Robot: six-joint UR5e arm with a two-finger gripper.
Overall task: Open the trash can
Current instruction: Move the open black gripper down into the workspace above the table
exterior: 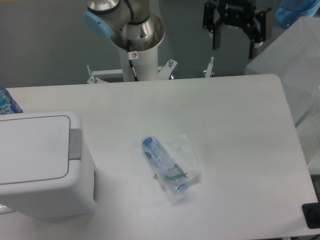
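Camera view: gripper (234,42) hangs upper right, jaws spread, empty; trash can (42,165) lower left stays lidded. Next, probably reach its grey tab (75,144).

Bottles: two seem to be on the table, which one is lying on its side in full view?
The clear plastic bottle mid-table, lying on a crumpled clear wrapper. The other, a blue-labelled bottle, only peeks out at the left edge behind the trash can.
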